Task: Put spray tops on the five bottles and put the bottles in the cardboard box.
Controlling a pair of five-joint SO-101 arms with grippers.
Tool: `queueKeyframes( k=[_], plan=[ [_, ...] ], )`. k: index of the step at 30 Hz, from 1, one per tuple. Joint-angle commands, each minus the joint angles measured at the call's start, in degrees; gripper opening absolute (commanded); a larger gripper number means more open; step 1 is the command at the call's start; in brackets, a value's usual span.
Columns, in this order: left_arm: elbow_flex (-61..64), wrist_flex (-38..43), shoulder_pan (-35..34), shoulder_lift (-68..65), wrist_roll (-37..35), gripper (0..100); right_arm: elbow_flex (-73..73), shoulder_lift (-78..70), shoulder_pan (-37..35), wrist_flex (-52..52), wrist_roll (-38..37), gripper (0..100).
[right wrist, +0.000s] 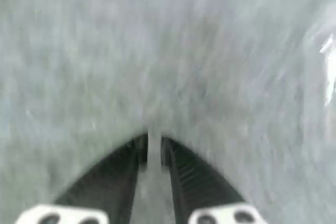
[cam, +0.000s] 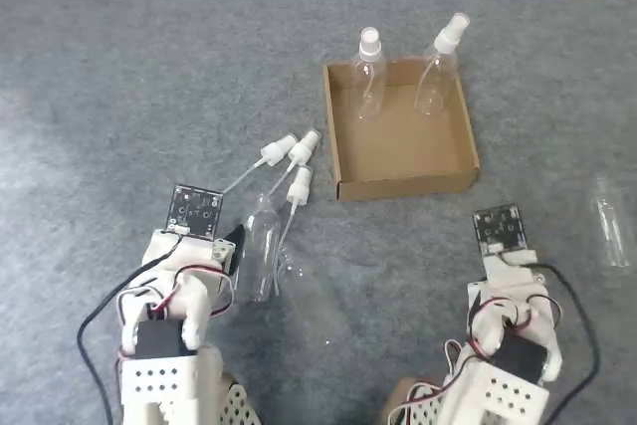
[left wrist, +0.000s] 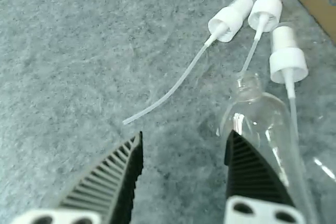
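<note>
Left wrist view: left hand (left wrist: 184, 139) open beside capless bottle (left wrist: 262, 116) off cardboard box's (cam: 408, 186) near corner; right hand (right wrist: 152, 142) closed, empty.

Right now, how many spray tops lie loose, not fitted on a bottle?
3, clustered on the carpet left of the cardboard box: the farthest top, the nearest top, and the third top beside the lying bottle. None seems hidden.
</note>
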State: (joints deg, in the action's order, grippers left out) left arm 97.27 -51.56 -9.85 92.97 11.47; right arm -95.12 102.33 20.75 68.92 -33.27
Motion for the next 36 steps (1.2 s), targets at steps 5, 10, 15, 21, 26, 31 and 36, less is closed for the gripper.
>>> queueKeyframes(
  k=[5,10,15,21,26,31,36],
  plan=[
    [-0.31,-5.54,-0.18,0.62,0.44,24,-1.32,1.71,0.13,0.75,-0.79,0.6],
    [-0.40,-6.95,-0.18,0.70,0.44,24,-1.32,1.71,0.04,0.84,-0.79,0.6],
    [-0.40,-6.95,-0.18,0.70,0.44,24,-1.32,1.71,0.04,0.84,-0.79,0.6],
    [-0.40,-6.95,-0.18,0.70,0.44,24,-1.32,1.71,-0.04,0.84,-0.79,0.6],
    [-0.40,-6.95,-0.18,0.70,0.44,24,-1.32,1.71,-0.04,0.84,-0.79,0.6],
    [-0.40,-6.95,-0.18,0.70,0.44,24,-1.32,1.71,-0.04,0.84,-0.79,0.6],
    [-0.40,-6.95,-0.18,0.70,0.44,24,-1.32,1.71,-0.04,0.84,-0.79,0.6]
  ],
)
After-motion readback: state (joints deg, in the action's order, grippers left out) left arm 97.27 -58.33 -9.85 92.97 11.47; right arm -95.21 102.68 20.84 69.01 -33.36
